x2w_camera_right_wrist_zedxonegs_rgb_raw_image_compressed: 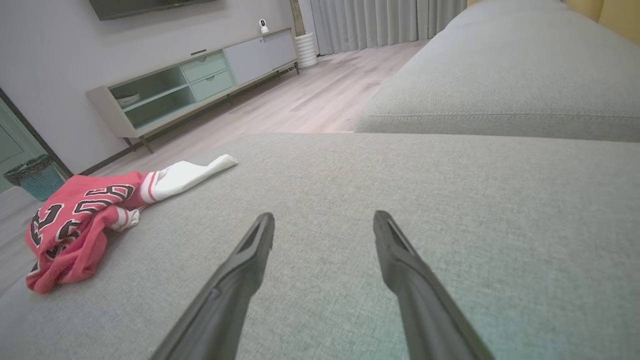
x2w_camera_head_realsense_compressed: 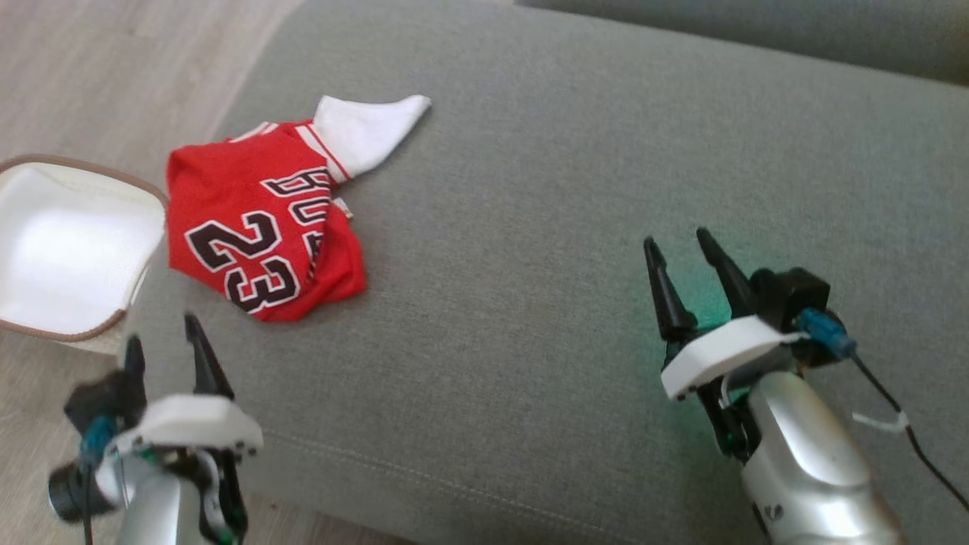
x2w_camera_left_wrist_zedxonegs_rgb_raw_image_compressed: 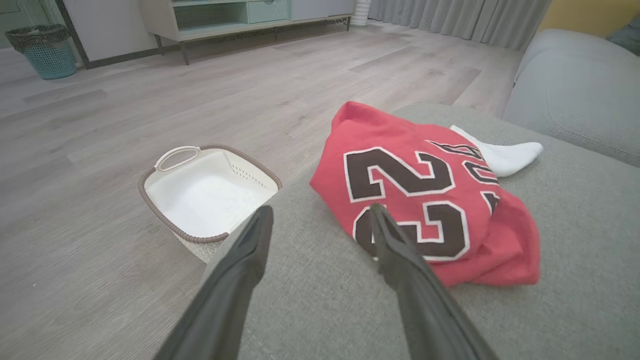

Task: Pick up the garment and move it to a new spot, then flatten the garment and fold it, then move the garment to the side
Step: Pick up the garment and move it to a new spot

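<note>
Left pincer and right pincer are hanging released over the sofa.
The left is hovering near the jersey, probably lining up the pick; the right is idling well apart. The jersey is lying crumpled by the sofa's left edge, beside a basket: red, numbered 23, white sleeve sticking out.

On the red jersey, the number "23" is read, printed in large black digits with a white outline. Beside the digits, arched black lettering is partly read as "BU"; the remaining letters are lost in a fold. The "23" is read again in the left wrist view. No other text is legible.
</note>
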`<state>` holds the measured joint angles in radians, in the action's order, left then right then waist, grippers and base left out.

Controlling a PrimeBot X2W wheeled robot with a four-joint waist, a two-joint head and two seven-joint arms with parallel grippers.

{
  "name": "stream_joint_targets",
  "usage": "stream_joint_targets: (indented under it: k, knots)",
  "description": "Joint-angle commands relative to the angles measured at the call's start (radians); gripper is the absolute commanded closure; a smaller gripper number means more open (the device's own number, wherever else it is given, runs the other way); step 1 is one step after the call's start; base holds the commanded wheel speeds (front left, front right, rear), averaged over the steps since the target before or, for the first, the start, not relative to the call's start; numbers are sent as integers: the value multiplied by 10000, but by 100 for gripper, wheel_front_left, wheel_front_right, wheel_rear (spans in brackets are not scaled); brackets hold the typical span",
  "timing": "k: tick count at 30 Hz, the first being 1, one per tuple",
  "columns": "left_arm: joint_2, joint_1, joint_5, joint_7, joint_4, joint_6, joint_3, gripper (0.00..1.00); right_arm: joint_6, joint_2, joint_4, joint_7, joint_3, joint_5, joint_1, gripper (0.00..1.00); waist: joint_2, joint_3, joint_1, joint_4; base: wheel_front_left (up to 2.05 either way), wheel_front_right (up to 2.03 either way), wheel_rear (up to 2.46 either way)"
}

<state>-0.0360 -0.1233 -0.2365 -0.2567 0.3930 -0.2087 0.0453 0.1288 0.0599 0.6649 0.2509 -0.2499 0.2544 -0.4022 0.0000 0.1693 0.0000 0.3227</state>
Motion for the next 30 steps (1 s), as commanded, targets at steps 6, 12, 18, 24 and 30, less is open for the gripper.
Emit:
stream_joint_targets:
  k: [6,12,18,24,30]
  knots:
    - [-391,-1789,504,-51,507,479,707,0,19,-97,-681,109,-145,-301,-701,0,0,764,0,-543,0,0,0]
    - [-773,-3007,766,-51,1803,728,845,0,19,-94,-1107,109,-256,-340,-1096,0,0,1262,0,-1001,0,0,0]
    - [-1145,-4005,786,44,3621,665,935,0,19,-70,-1513,109,-397,-313,-1300,0,0,1697,0,-1409,0,0,0]
    - [-1469,-5036,787,655,5422,633,836,54,19,99,-1775,109,-316,-260,-1417,0,0,2104,0,-1761,0,0,0]
    - [-1637,-5683,847,476,6096,758,635,100,19,181,-1821,109,-101,-222,-1422,0,0,2198,0,-1920,0,0,0]
